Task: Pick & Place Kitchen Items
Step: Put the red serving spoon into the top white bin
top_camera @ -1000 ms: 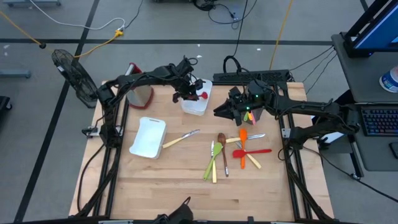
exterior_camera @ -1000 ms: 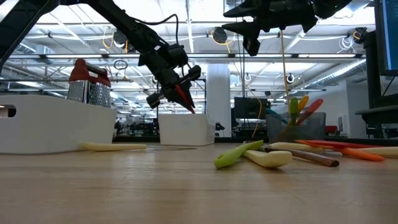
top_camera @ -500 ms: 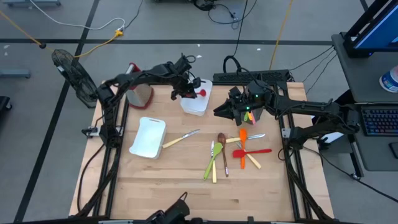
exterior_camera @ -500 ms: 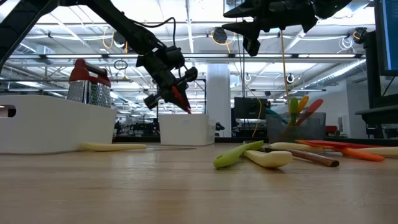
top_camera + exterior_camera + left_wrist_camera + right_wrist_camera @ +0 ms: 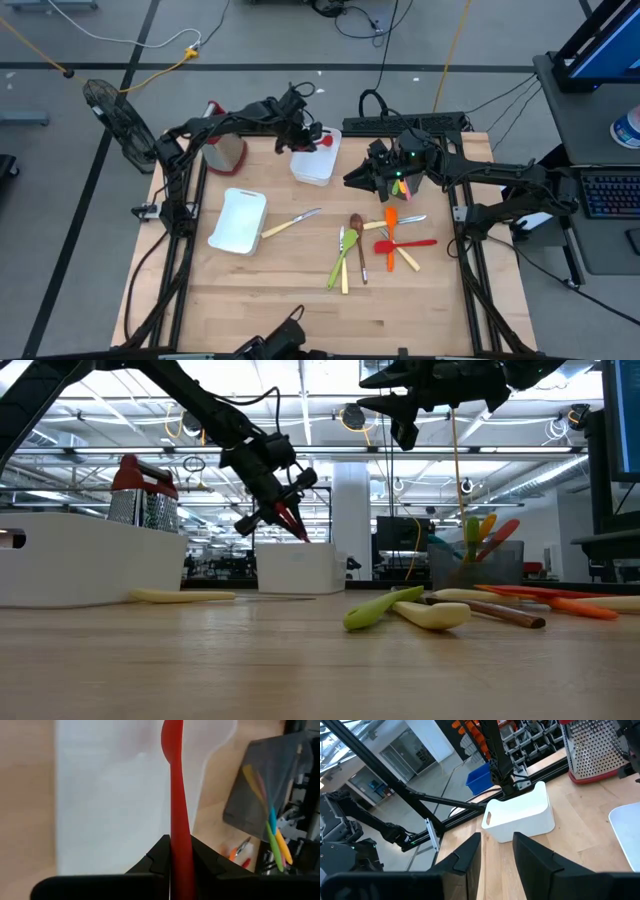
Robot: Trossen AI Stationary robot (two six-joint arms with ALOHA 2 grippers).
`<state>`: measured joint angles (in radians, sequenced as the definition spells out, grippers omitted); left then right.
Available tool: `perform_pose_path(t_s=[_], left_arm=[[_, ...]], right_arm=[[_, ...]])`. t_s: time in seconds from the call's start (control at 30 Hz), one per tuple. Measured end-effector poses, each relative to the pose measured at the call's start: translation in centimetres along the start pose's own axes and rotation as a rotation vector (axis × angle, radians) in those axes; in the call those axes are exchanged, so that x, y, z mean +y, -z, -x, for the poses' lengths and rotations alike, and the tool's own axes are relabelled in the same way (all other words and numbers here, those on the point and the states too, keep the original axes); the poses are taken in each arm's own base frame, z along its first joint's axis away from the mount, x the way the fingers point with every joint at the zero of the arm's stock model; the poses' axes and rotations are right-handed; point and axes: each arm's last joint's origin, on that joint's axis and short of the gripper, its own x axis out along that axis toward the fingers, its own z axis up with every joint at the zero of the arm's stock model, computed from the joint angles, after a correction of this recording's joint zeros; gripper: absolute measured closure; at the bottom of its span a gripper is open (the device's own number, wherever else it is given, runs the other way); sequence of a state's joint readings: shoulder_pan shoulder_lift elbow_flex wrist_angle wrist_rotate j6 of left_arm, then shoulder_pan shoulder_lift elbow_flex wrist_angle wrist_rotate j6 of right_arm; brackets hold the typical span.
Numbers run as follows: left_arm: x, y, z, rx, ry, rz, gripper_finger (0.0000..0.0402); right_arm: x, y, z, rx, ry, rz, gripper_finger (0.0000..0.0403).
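Since a second ago the left hand (image 5: 305, 133) has drawn back toward the far edge of the counter (image 5: 280, 290), carrying its red spatula (image 5: 322, 141) with it; the right hand (image 5: 352, 178) has not shifted. The left hand is clamped tight on the red spatula's handle, with the dark fingers (image 5: 152, 860) pressed against both sides of the shaft in the left wrist view. It hangs above the far white tray (image 5: 314, 166), and the spatula touches nothing else. The spatula's long axis runs straight out from the fingers, blade end leading; from above it points right across the tray's far end, and in the low view it slants down to the right toward the tray without reaching it.

The right hand hovers high over the middle of the counter, right of that tray, with its fingers (image 5: 470, 854) parted by a narrow gap and nothing between them.

The other utensils lie in a loose cluster on the right half of the counter: a wooden spoon (image 5: 357, 238), a green spatula (image 5: 340, 265), an orange spatula (image 5: 391, 236) and a red spoon (image 5: 412, 243). A cream-handled knife (image 5: 290, 222) lies just right of the near white tray (image 5: 238, 220). A box grater (image 5: 224, 146) stands at the far left corner.
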<state>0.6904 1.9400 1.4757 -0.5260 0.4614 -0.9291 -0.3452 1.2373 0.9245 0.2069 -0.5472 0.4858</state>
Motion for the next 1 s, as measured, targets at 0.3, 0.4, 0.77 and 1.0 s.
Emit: perform_pose_path(t_s=[0.3,0.4,0.77,1.0], left_arm=[[-0.4,0.2,-0.1,-0.002,0.021,-0.048,0.0306],[-0.4,0.1,-0.1,-0.026,0.003,-0.021,0.0272],[-0.2,0.4,0.6,0.313,0.226,0.055,0.0219],[0.2,1.0,1.8,0.382,0.196,0.115,0.0237]], right_arm=[[0.0,0.0,0.0,-0.001,0.0,0.0,0.0298],[0.0,0.0,0.0,-0.001,0.0,0.0,0.0298],[0.0,0.0,0.0,0.0,-0.001,-0.025,0.0298],[0.0,0.0,0.0,0.0,-0.001,-0.026,0.0298]])
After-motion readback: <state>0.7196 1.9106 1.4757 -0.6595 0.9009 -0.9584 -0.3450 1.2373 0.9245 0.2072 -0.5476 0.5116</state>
